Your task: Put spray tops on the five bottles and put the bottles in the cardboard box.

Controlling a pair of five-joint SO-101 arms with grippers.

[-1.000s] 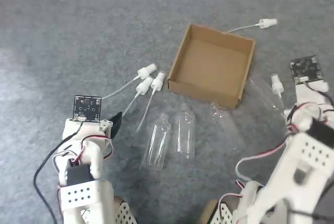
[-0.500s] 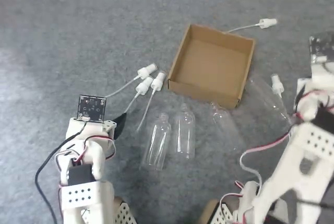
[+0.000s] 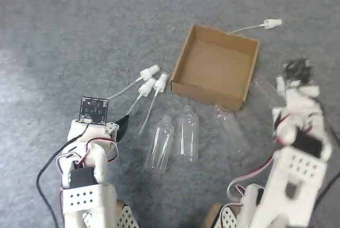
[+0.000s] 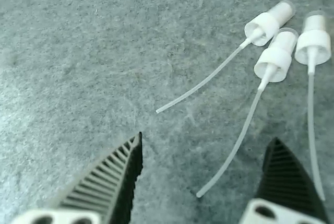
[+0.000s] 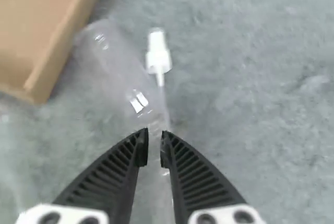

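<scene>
Glossy plastic bottles (image 3: 160,143) lie on rough cloth (image 3: 79,42).

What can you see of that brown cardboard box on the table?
The cardboard box is plain brown, shallow and roughly square, open on top with no flaps showing. It is empty, its bare floor visible. It sits flat on the grey felt-like surface, turned slightly askew. A clear bottle lies close to its near wall; whether they touch is unclear.
</scene>
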